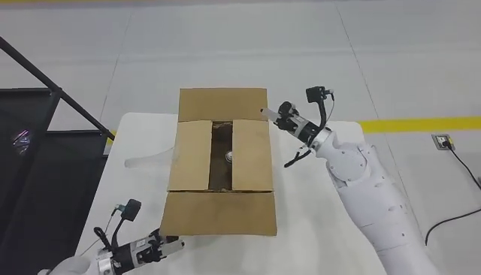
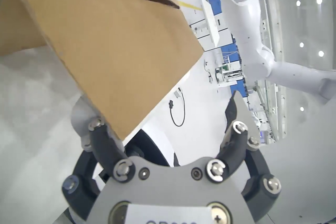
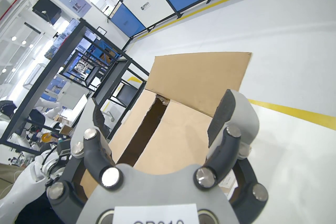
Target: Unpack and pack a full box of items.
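Right gripper (image 3: 159,104), fingers (image 3: 223,114) spread, hovers beside box (image 1: 252,155).

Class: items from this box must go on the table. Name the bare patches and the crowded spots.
Bare: the table strip left of the box, out to the table edge; the patch between its right side and the right arm. Crowded: the near flap's left corner, by the left gripper; the far right corner, by the right gripper.

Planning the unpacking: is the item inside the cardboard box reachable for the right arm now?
Probably not: the inner flaps nearly cover the item, leaving the open right gripper only a narrow slit.
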